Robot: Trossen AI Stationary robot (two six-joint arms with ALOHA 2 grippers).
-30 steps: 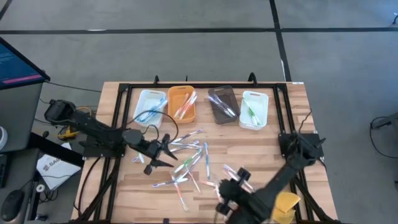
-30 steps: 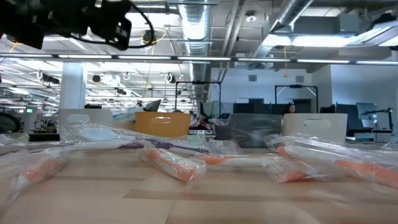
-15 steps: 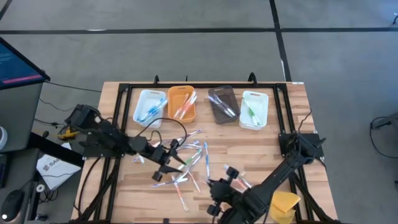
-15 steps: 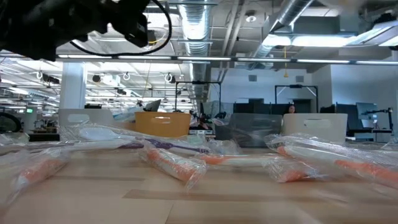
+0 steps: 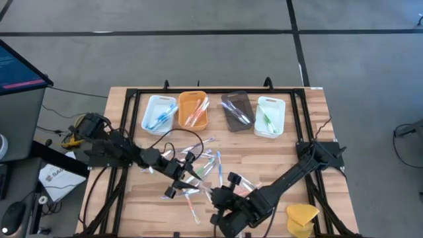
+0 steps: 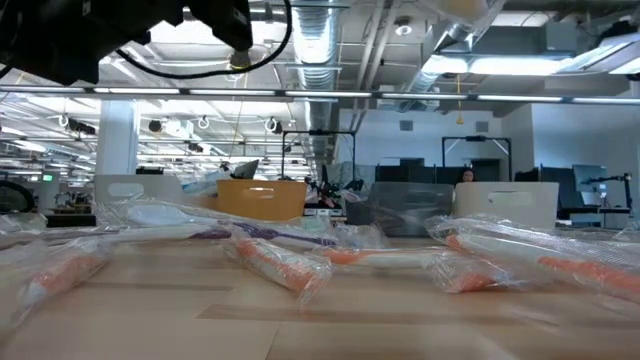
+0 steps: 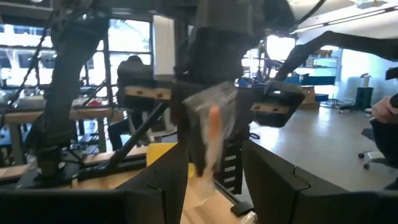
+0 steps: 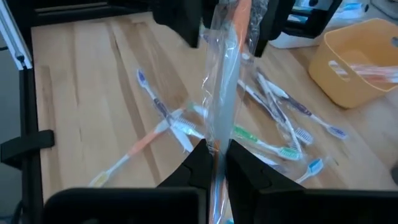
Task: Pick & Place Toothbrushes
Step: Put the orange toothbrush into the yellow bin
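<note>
My right gripper (image 8: 216, 165) is shut on one toothbrush (image 8: 222, 81), an orange-handled one in a clear wrapper, held above the table's near middle (image 5: 203, 184). My left gripper (image 7: 214, 180) is open and faces it. Its fingers (image 8: 180, 22) stand on either side of the toothbrush's free end (image 7: 211, 134). Many more toothbrushes (image 5: 206, 164) lie loose on the table between the arms. Others lie in the four trays at the back: white (image 5: 153, 122), orange (image 5: 185, 99), brown (image 5: 231, 122) and white (image 5: 277, 106). My right gripper pinches the wrapped toothbrush between its two fingers at the end nearest the wrist (image 8: 217, 146). The toothbrush runs on along the fingers and sticks out past their ends, slanting toward my left gripper. It is lifted clear of the table.
A yellow sponge-like lump (image 5: 302, 218) lies at the table's near right corner. A black frame (image 5: 129, 106) borders the table. Bare wood shows at the near left (image 5: 142, 198) and on the right (image 5: 284, 158).
My left gripper has gone toward the table's right edge, closer to my right gripper, and has tipped up toward level. My right gripper has carried the toothbrush toward the table's left edge and turned at the wrist. The toothbrush's free end now lies between the left fingers.
</note>
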